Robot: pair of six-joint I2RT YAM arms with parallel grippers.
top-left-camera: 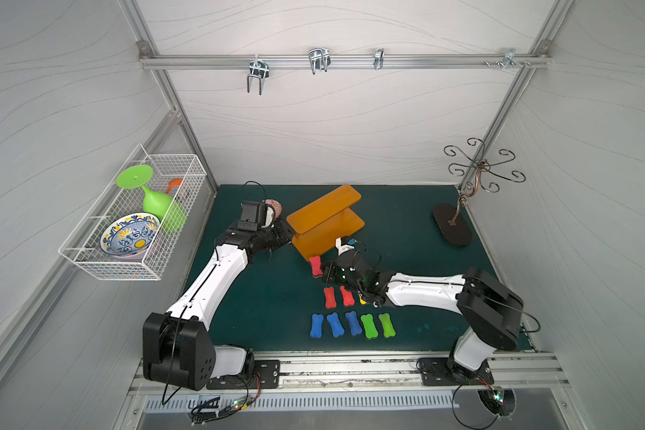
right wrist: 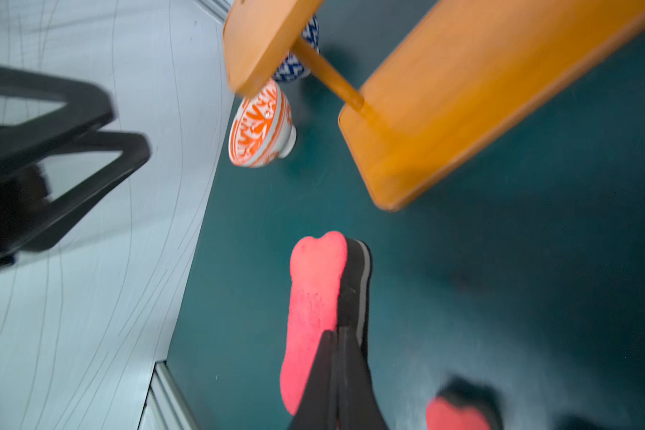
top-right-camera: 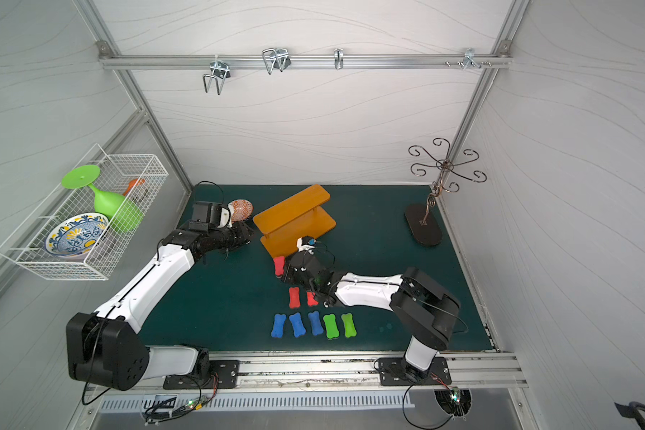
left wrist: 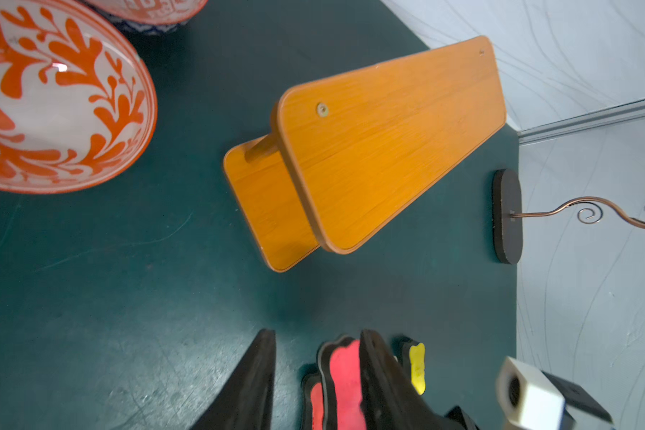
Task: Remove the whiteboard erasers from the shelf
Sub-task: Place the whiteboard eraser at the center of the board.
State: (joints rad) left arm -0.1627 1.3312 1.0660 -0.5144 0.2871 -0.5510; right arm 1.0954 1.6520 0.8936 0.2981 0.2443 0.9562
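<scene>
Red eraser (right wrist: 313, 298) at closed right tool (right wrist: 337, 337)

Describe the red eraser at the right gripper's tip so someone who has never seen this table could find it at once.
Find the orange-brown shelf in the middle of the green mat. Just off its near corner, the right gripper is shut on the red eraser. The two other red erasers lie flat nearer the front; only this one is pinched beside the shelf.
</scene>
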